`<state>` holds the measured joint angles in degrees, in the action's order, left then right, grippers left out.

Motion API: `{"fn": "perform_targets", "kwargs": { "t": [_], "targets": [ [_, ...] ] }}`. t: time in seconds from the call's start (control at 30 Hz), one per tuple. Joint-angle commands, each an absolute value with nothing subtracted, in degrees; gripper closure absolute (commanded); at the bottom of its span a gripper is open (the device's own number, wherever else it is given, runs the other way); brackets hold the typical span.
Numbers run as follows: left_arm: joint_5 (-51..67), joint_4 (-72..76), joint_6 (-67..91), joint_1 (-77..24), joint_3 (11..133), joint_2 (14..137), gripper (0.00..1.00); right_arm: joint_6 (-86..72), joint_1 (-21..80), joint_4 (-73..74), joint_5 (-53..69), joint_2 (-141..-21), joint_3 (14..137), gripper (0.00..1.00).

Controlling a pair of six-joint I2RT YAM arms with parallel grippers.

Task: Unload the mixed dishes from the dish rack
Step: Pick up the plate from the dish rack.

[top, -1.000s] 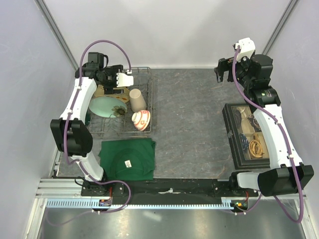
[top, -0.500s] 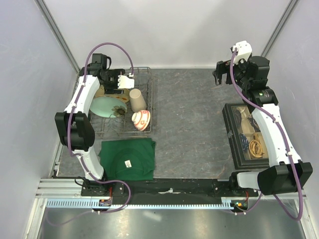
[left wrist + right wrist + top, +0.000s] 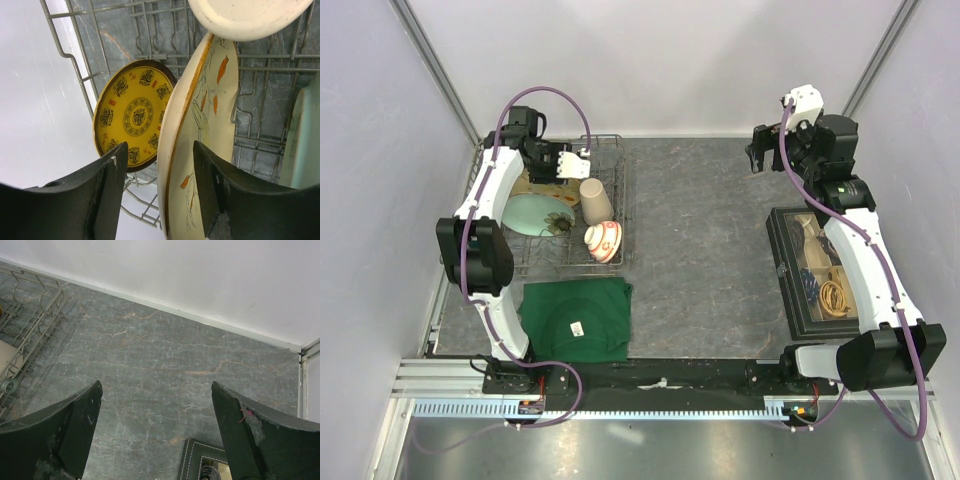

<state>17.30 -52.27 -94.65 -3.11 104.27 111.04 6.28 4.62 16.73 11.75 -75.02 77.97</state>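
Note:
The grey wire dish rack (image 3: pixel 618 205) stands at the back left. Among the mixed dishes in it are a pale teal plate (image 3: pixel 530 213), a tall beige cup (image 3: pixel 596 200) and a small red-and-white bowl (image 3: pixel 603 240). My left gripper (image 3: pixel 552 165) hangs over the rack's far end. In the left wrist view its jaws (image 3: pixel 159 155) straddle the rim of the upright cream floral plate (image 3: pixel 205 130), open, with a gap on both sides. The yellow-and-dark patterned plate (image 3: pixel 132 115) stands just behind it. My right gripper (image 3: pixel 760 150) is open over bare table (image 3: pixel 165 365).
A dark green folded cloth (image 3: pixel 575 318) lies in front of the rack, with a rounded dark green thing bearing a white label on it. A black compartment box (image 3: pixel 815 270) sits under the right arm. White walls close the back and sides.
My left gripper has come down slightly and its jaws have narrowed around the cream plate's rim. The right arm has barely moved.

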Motion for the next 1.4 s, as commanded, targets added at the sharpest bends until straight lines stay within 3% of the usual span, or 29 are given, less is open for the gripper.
{"fn": "perform_targets", "kwargs": {
  "t": [0.0, 0.97, 1.37],
  "targets": [
    [16.6, -54.0, -97.6, -3.4, 106.7, 111.4, 0.42, 6.7, 4.5, 14.2, 11.7, -75.1, 77.3, 0.02],
    [14.5, -55.0, -99.8, -3.7, 108.3, 111.2, 0.69, 6.9, 4.5, 13.1, 11.4, -74.7, 75.6, 0.02],
    [12.0, -56.1, -102.4, -3.9, 108.7, 111.3, 0.90, 6.8, 4.5, 12.7, 11.5, -74.7, 75.2, 0.02]
  ]
}}
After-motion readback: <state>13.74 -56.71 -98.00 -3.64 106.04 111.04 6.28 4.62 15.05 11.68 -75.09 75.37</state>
